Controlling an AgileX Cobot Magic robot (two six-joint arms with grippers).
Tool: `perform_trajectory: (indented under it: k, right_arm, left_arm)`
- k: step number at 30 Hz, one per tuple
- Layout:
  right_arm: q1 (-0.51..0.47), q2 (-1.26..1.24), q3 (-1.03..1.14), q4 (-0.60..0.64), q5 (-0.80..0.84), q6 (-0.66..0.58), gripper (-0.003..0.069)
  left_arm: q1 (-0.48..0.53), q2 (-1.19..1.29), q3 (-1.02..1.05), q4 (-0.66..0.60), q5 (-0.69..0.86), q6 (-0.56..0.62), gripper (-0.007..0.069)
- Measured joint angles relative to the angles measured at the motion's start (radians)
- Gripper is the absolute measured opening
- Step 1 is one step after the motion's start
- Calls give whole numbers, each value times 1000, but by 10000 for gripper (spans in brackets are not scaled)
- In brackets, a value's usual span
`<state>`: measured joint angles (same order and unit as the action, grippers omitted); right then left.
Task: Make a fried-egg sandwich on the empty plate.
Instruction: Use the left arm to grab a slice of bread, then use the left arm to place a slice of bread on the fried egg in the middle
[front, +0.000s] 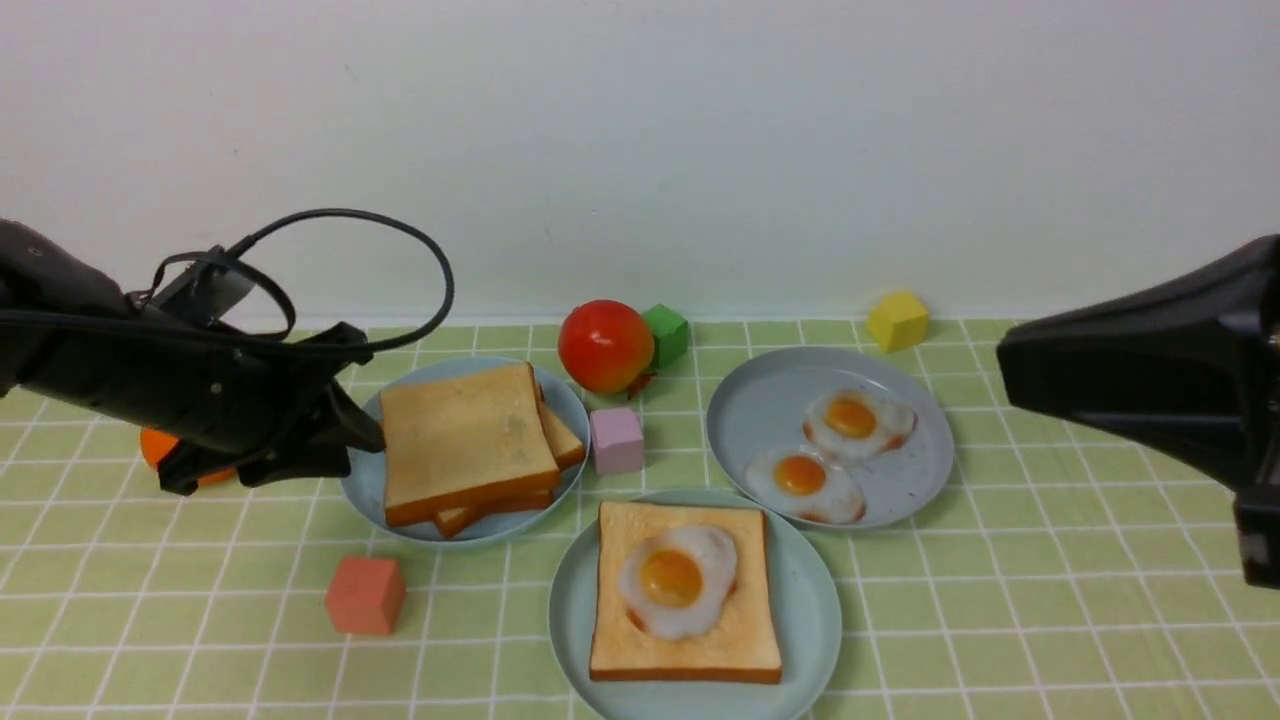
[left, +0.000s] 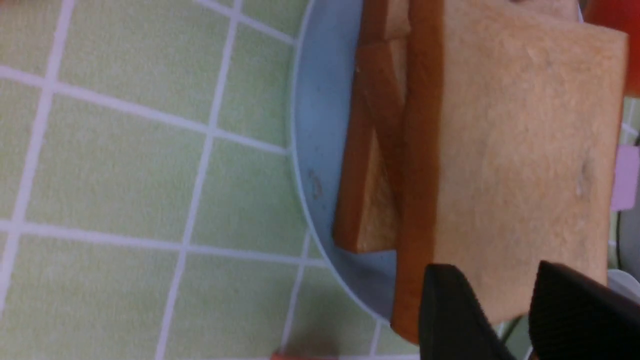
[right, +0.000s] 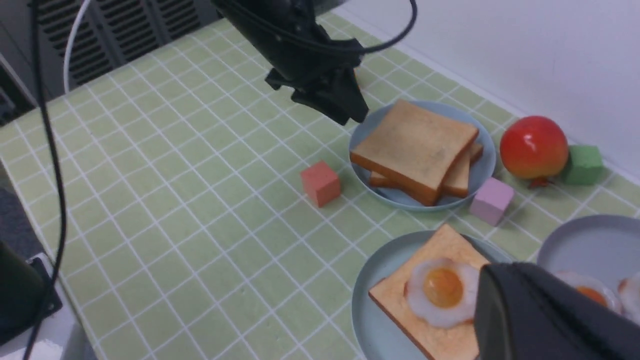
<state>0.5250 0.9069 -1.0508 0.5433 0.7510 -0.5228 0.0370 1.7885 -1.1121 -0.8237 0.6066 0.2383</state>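
The right gripper (front: 1015, 375) is drawn shut with nothing seen in it and is placed at 3 o'clock from the empty plate (front: 575, 610), well apart. The left gripper (front: 362, 432) is set with jaws parted at the 9 o'clock edge of the toast stack; nothing is clamped.

The empty plate, at near centre, is loaded with a bottom slice (front: 690, 650) and a fried egg (front: 675, 580). Only the lid is judged missing.

The toast plate (front: 365, 495) lies at 10 o'clock from the empty plate.

- If the jaws are closed too low, two slices may be gripped, or the rim caught and the plate dragged.
- If only a corner is gripped, the top slice (front: 465, 440) may be dropped in transit.
- If the lid is lowered unevenly, the glossy egg may be slid off.
- The pink cube (front: 616, 440), at 11 o'clock, may be knocked.
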Motion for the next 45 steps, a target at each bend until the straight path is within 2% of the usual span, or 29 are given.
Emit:
perform_trajectory:
  k: [7,13,18,22,30,33,34,36,37,45]
  right_arm:
    - [0,0,0,25,0,-3,-9]
    - [0,0,0,26,-1,-3,-7]
    - [0,0,0,26,-3,-3,-3]
    - [0,0,0,27,-3,-3,-1]
    - [0,0,0,45,0,-3,3]
    - [0,0,0,46,1,-3,7]
    - [0,0,0,46,1,-3,7]
    - [0,0,0,46,1,-3,7]
    - [0,0,0,46,1,-3,10]
    - [0,0,10,47,19,-3,20]
  left_arm:
    - [0,98,-4,-154,-6,141,279]
    - [0,144,-8,-251,-4,239,217]
    - [0,147,-11,-248,2,246,159]
    - [0,139,-13,-223,18,239,57]
    - [-21,-27,32,-174,64,227,39]
    - [-97,-121,93,-179,59,227,39]
    - [-171,-152,124,-184,41,227,39]
    - [-214,-156,139,-185,28,227,39]
    - [-282,-149,149,-186,5,226,39]
    - [-427,-41,150,-241,-120,215,39]
